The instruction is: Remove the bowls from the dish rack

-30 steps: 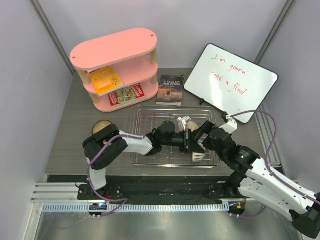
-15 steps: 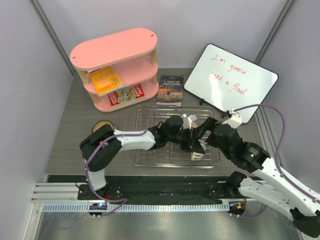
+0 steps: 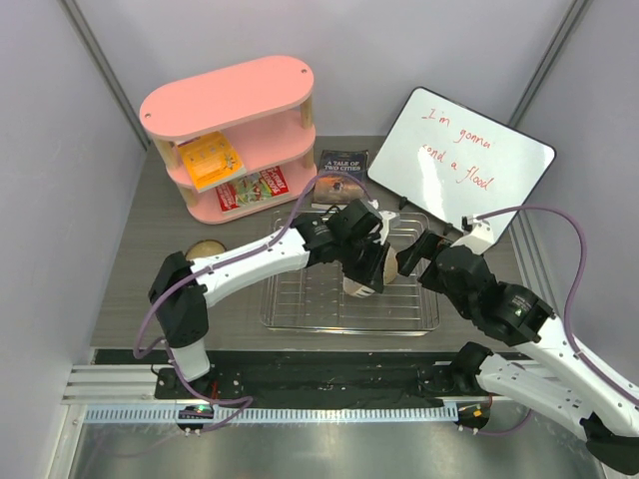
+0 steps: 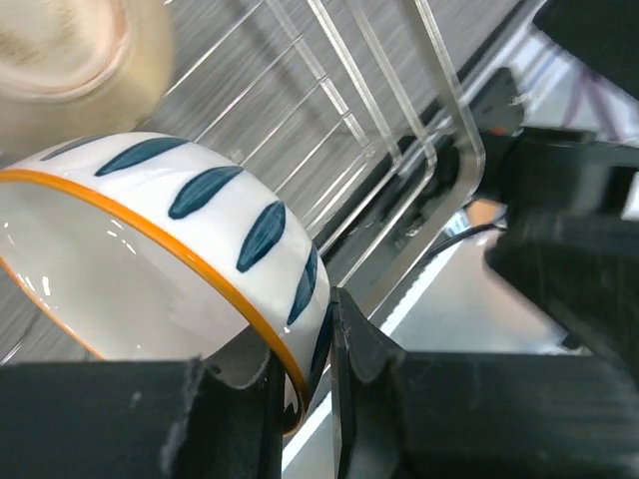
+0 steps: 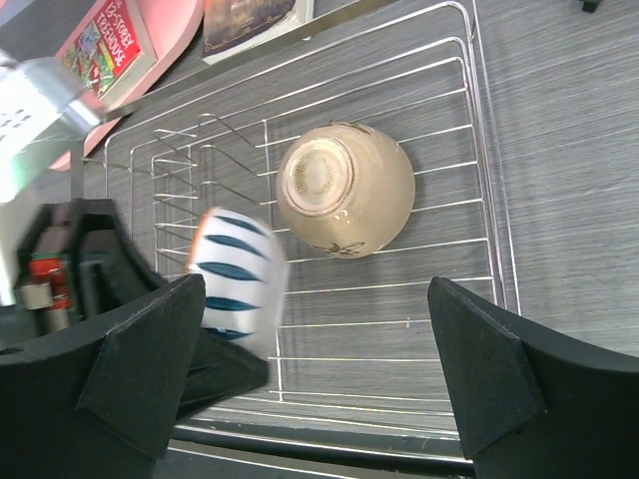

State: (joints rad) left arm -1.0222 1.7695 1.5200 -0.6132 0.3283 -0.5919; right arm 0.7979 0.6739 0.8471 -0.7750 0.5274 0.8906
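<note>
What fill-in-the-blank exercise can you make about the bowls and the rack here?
1. The left tool grips a white bowl whose rim is ____.
2. The tan bowl in the rack lies upside ____.
3. The right tool holds nothing and is ____.
4. The writing on the whiteboard is ____ in colour.
Missing words: orange; down; open; red.

Whiteboard [image 3: 461, 162], upper right of top view: red handwriting, "I'm gonna send a flood".
Book [image 3: 339, 172], upper centre, flat on surface: cover reads "A TALE OF TWO CITIES".
Red book [image 5: 100, 45], upper left of right wrist view, on pink shelf [image 5: 172, 22]: white lettering, "STOREY TREEHOUSE" legible.
Yellow booklet [image 3: 210, 158] on shelf: print too small to read.
</note>
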